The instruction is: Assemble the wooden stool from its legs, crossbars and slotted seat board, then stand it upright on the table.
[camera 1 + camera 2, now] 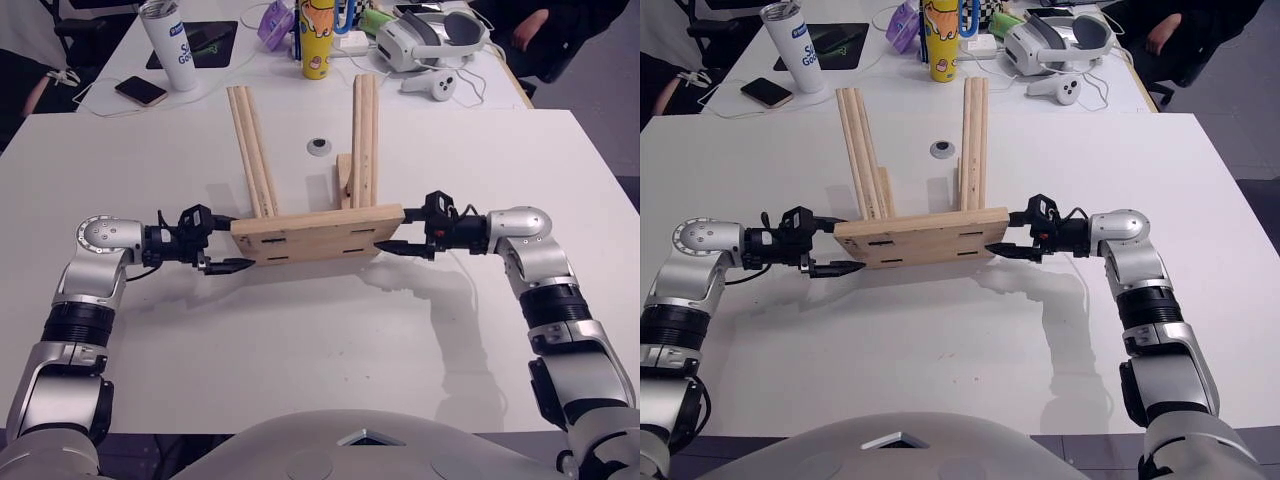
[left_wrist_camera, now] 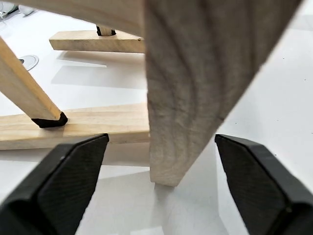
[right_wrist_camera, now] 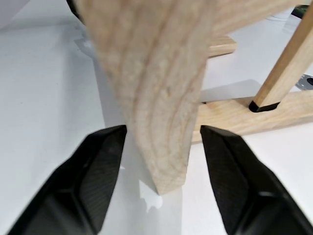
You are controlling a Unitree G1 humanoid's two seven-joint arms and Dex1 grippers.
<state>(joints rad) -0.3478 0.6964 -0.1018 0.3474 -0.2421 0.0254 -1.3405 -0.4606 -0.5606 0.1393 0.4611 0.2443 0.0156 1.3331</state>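
Seat board (image 1: 318, 233) edges untouched; left hand (image 1: 232, 245), right hand (image 1: 397, 230) straddle them, spread.

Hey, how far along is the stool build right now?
Done: the legs look joined to the seat board; the stool lies on its side on the table. In hand: the left gripper and right gripper bracket the board's ends, open. Left: gripping it and standing it upright.

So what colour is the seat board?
The seat board is pale unpainted wood; left wrist view shows it best.
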